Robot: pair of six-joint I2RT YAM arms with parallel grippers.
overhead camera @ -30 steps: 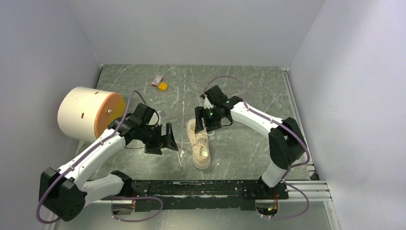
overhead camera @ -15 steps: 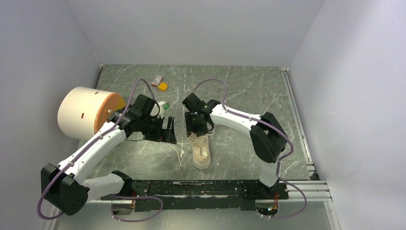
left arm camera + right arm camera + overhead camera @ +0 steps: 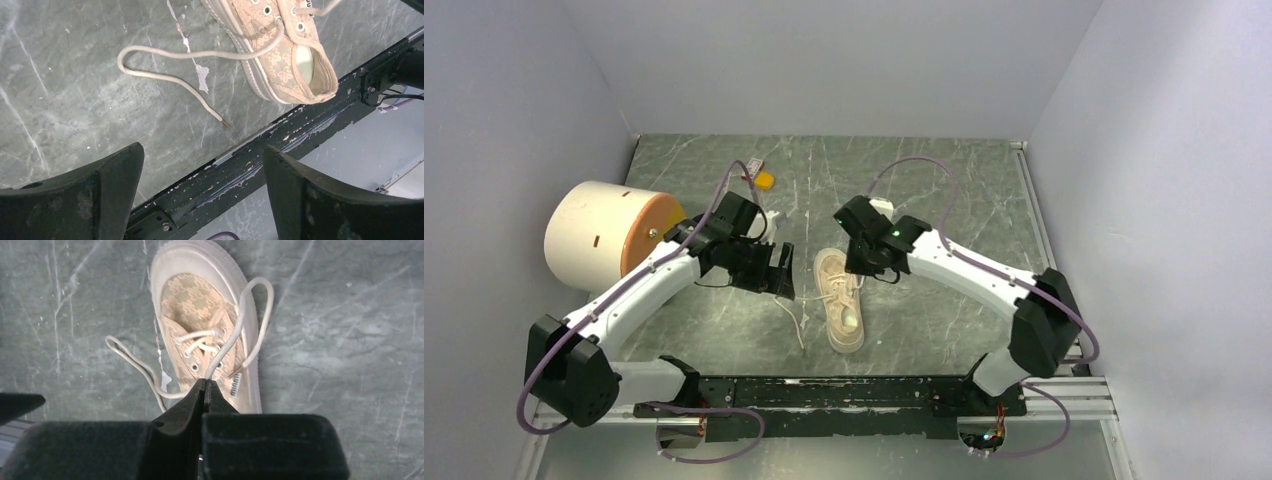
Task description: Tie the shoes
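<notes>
The sneaker (image 3: 841, 312) lies on the table (image 3: 944, 190), right of the cylinder (image 3: 604, 235). The left gripper (image 3: 779, 272), between cylinder and sneaker, is spread wide and empty. The right gripper (image 3: 205, 382), beyond the sneaker from the cylinder, pinches one lace (image 3: 235, 330). A hard pull could drag the sneaker (nothing pins it down), or the thin lace could slip free.

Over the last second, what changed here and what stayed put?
The right claw closed on a lace above the shoe, after swinging left and back. The left claw eased slightly away from the bases, staying open. Shoe, other lace and cylinder kept their places.
</notes>
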